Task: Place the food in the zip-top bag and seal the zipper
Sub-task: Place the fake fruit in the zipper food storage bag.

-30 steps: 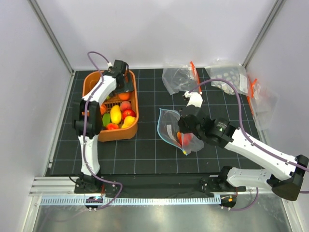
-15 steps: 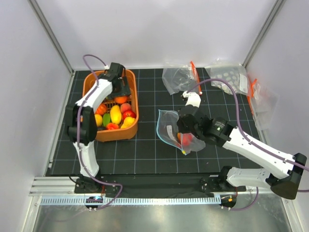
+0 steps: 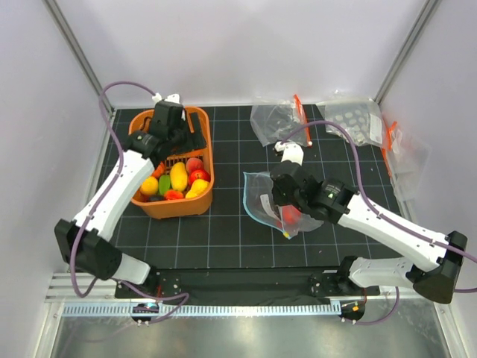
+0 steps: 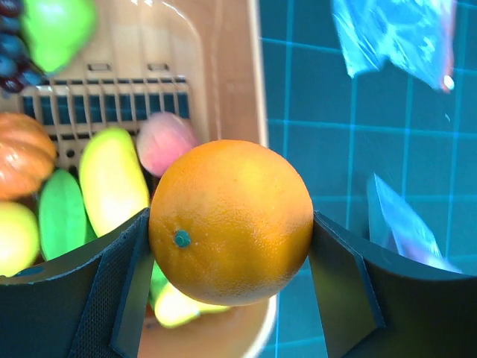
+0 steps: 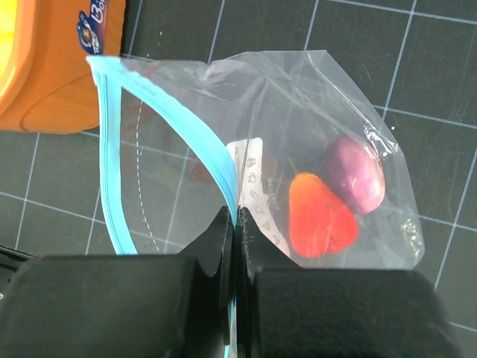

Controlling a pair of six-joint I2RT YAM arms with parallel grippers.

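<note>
My left gripper (image 3: 177, 138) hangs over the back of the orange basket (image 3: 173, 206). In the left wrist view it (image 4: 231, 227) is shut on an orange (image 4: 231, 220), held above the basket's right rim (image 4: 253, 112). Several toy fruits (image 3: 179, 177) lie in the basket. The clear zip-top bag (image 3: 261, 200) lies mid-table with its mouth open toward the basket. My right gripper (image 3: 280, 192) is shut on its light-blue zipper (image 5: 216, 160), jaws (image 5: 237, 218) pinching the strip. A red-orange fruit (image 5: 320, 216) and a purple one (image 5: 355, 173) lie inside the bag.
Clear bags with orange-red strips lie at the back right (image 3: 276, 121), (image 3: 358, 119) and along the right wall (image 3: 402, 149). White walls close in the black gridded mat on three sides. The basket stands close to the bag's mouth (image 5: 45, 97).
The left arm's elbow has swung out to the left and the gripper has risen well up over the basket. The right gripper keeps its hold on the zipper, barely moved.
</note>
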